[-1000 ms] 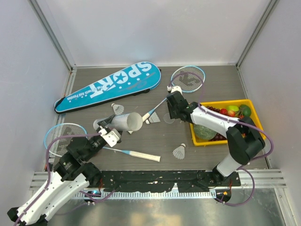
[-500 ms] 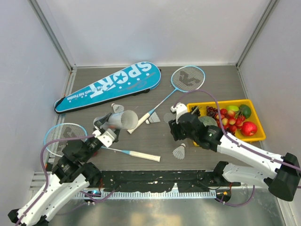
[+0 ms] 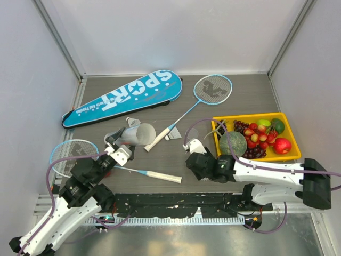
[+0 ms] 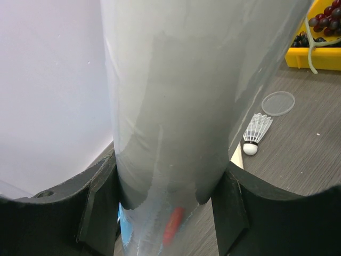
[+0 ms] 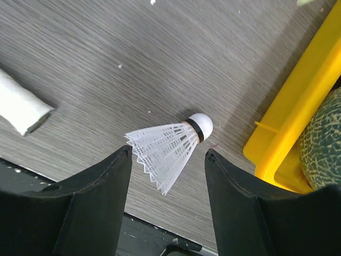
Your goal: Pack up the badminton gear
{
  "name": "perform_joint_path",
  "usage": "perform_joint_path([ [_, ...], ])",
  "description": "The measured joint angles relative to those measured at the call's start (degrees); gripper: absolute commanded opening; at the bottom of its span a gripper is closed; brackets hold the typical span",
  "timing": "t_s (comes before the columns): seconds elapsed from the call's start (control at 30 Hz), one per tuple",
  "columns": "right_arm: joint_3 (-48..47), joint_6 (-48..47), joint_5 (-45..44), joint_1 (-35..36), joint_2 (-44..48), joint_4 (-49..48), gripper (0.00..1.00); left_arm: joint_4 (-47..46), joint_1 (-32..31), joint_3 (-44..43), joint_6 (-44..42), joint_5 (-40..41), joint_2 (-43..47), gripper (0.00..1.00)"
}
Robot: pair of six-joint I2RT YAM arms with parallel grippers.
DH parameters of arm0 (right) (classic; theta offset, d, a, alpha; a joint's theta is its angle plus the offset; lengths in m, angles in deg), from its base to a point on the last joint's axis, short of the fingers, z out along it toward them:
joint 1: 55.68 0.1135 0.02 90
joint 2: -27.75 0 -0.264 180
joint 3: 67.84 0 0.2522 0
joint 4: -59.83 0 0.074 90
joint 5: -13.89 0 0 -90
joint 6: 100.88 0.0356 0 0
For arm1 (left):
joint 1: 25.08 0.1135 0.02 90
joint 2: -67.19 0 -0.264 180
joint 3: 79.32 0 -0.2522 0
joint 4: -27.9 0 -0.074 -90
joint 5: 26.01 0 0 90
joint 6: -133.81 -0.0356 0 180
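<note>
My left gripper (image 4: 168,181) is shut on the pale tube (image 4: 176,90), which lies tilted with its open mouth toward the middle (image 3: 139,134). My right gripper (image 5: 166,154) stands open low over the table, with a white shuttlecock (image 5: 170,146) lying between its fingers, untouched. In the top view that arm (image 3: 198,162) hides this shuttlecock. Two more shuttlecocks (image 3: 133,122) (image 3: 171,136) lie by the tube. One blue racket (image 3: 213,88) lies at the back. The other racket (image 3: 72,154) lies front left, beside my left arm. The blue SPORT bag (image 3: 122,96) lies shut at the back left.
A yellow tray (image 3: 266,158) of fruit sits right of my right gripper, its wall (image 5: 287,122) close to the right finger. A round clear lid (image 4: 277,103) lies on the table. The near racket's handle end (image 5: 18,109) lies left of the gripper. Walls enclose three sides.
My right arm moved from beside the clear lid toward the front, over the shuttlecock, its jaws opening wider. The left gripper kept its hold on the tube, shifting slightly.
</note>
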Motion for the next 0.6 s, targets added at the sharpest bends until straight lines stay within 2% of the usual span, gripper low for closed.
perform_joint_path([
  [0.2,-1.88,4.74,-5.09,3.69,-6.47,5.53,0.62,0.00,0.00,0.00,-0.04,0.13,-0.11,0.00],
  [0.6,-3.08,7.80,-8.72,5.03,-9.33,8.04,0.59,0.07,0.00,0.00,-0.15,0.13,-0.57,0.00],
])
